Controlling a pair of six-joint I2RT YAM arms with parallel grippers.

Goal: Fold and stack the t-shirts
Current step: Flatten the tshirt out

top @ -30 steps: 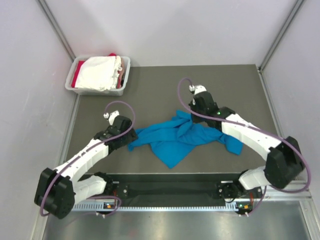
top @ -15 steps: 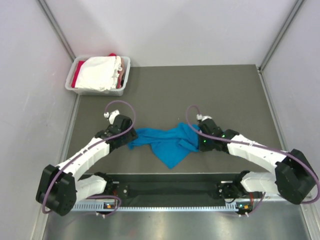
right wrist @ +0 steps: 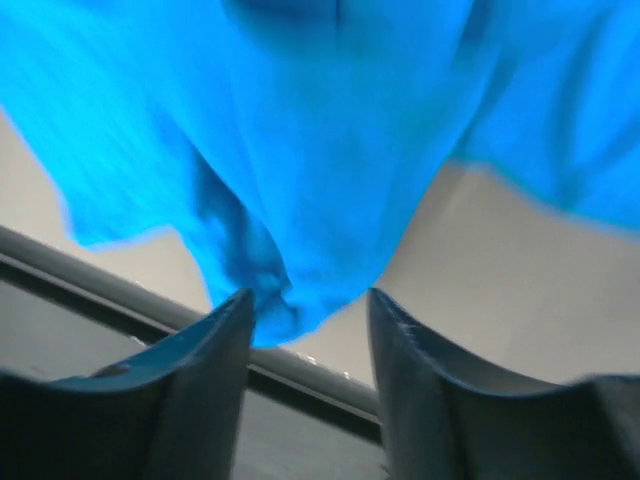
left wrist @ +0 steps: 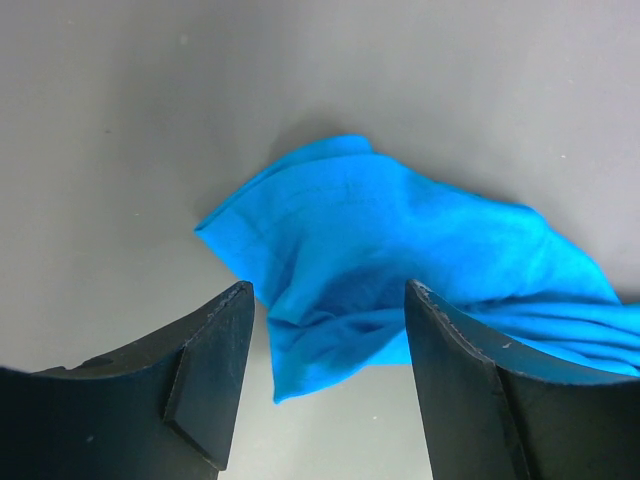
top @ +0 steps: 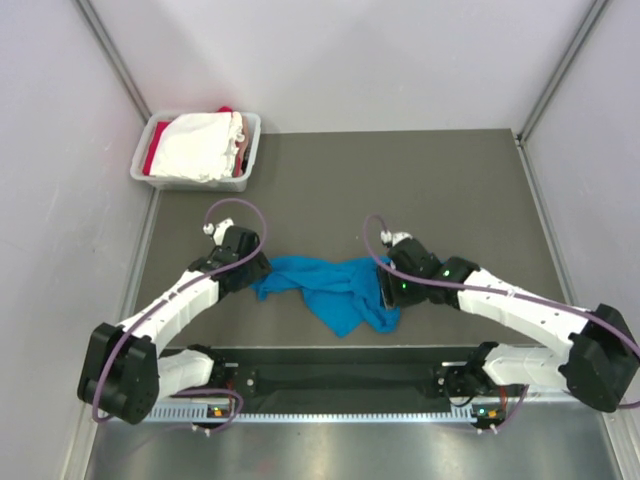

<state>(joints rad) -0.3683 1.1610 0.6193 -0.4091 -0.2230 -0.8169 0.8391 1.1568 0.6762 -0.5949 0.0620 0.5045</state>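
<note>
Over the last second the right gripper (top: 385, 290), now letting go of the blue t-shirt (top: 330, 290), has dragged its right half inward, bunching it between both grippers. The left gripper (left wrist: 325, 330) hovers with fingers apart above the shirt's left edge. The shirt needs spreading flat before folding; the white t-shirts (top: 197, 145) wait in the tub (top: 245, 165).

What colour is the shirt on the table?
Bright blue t-shirt, plain, clearest in the left wrist view.

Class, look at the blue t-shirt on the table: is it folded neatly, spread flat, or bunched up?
Bunched up: the blue t-shirt lies crumpled and creased between both claws, with no neat folds.

Dark grey table (top: 440, 190) between pale lilac walls (top: 340, 60), metal corner posts.
</note>
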